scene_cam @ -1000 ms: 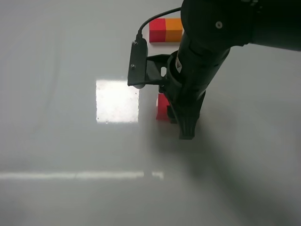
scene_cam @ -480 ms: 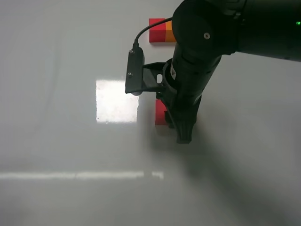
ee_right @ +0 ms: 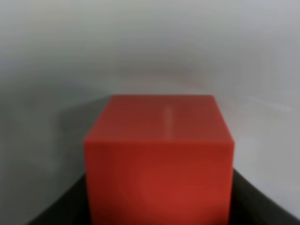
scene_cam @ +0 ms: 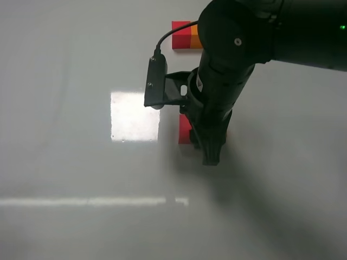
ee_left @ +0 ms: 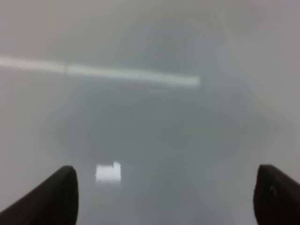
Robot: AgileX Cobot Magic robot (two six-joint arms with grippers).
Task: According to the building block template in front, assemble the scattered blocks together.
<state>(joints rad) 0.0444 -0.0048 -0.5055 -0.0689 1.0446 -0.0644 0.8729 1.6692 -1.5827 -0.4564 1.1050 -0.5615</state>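
The template [scene_cam: 181, 35], a red cube joined to an orange one, lies at the back of the table, with its orange end partly behind my right arm. The loose red cube [scene_cam: 184, 129] sits on the table in the middle, half hidden by my right gripper [scene_cam: 211, 156]. In the right wrist view the red cube [ee_right: 158, 150] fills the space between the dark fingers [ee_right: 65, 211], which press on both its sides. The loose orange cube is hidden behind the arm. My left gripper [ee_left: 164, 197] is open and empty over bare table; it does not show in the high view.
The grey table [scene_cam: 65, 162] has a bright square of glare [scene_cam: 135, 116] left of the red cube and a thin light streak [scene_cam: 92, 201] nearer the front. The right arm's wrist camera [scene_cam: 155, 81] and its cable stick out to the left.
Over the last second my right arm shifted a little left with the red cube between its fingers. In the last half second nothing visibly moved.
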